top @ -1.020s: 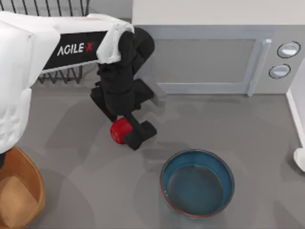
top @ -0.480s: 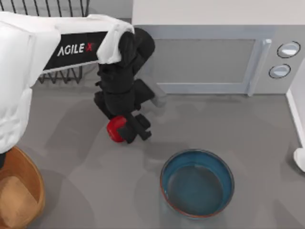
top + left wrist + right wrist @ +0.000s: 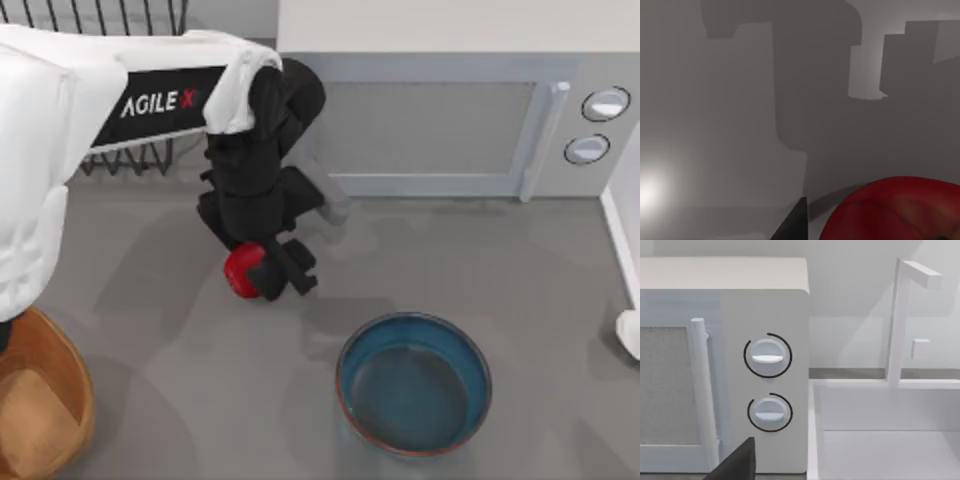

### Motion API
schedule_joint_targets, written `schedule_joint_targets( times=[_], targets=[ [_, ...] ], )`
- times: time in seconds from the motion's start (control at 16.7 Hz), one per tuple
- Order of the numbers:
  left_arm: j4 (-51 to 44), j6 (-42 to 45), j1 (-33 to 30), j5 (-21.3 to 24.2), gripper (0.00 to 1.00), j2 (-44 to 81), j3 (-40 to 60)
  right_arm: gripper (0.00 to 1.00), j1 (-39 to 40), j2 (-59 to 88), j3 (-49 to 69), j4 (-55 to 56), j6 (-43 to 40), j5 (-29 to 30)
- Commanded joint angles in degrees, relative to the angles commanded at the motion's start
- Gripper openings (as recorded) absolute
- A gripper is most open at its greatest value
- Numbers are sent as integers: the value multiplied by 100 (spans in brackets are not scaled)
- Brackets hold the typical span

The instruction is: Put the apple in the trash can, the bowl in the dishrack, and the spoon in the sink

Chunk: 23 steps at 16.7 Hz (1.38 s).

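My left gripper (image 3: 262,277) is shut on the red apple (image 3: 238,270), a little in front of the microwave's left end. Up close, the left wrist view has the apple (image 3: 900,210) beside one dark fingertip (image 3: 792,226) over the grey table. The blue-glazed bowl (image 3: 413,383) stands free to the front right of the gripper. The tan trash can (image 3: 40,400) sits at the front left corner, and the dishrack (image 3: 130,160) lies at the back left, partly under the left arm. A pale rounded piece that looks like the spoon (image 3: 630,335) peeks in at the right edge, beside the sink (image 3: 622,235).
A white microwave (image 3: 450,120) fills the back of the table. The right wrist view faces its knobs (image 3: 767,357) and the white sink (image 3: 890,440) with its faucet (image 3: 900,315); a dark part of my right gripper (image 3: 737,462) shows low in that view.
The left gripper's fingers have shut on the apple and it has shifted slightly to the left. The bowl and trash can have not moved.
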Motion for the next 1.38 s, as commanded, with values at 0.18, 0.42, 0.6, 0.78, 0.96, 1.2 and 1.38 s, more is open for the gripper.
schedule_joint_targets(
  times=[0.18, 0.42, 0.6, 0.78, 0.96, 1.2, 1.38],
  targets=[
    [-7, 35, 30, -63, 0, -79, 29, 100, 0, 0, 0, 0, 0, 0],
    [-434, 41, 14, -65, 0, -147, 432, 100, 0, 0, 0, 0, 0, 0],
    [-1266, 36, 11, -63, 0, -267, 1007, 100, 0, 0, 0, 0, 0, 0],
    [-1908, 28, 10, -66, 0, -416, 1506, 100, 0, 0, 0, 0, 0, 0],
    [-2034, 17, 17, -67, 0, -506, 1630, 100, 0, 0, 0, 0, 0, 0],
    [-2041, -49, 40, -106, 0, -545, 1557, 100, 0, 0, 0, 0, 0, 0],
    [-2184, -607, 152, -341, 0, -941, 1147, 100, 0, 0, 0, 0, 0, 0]
  ],
)
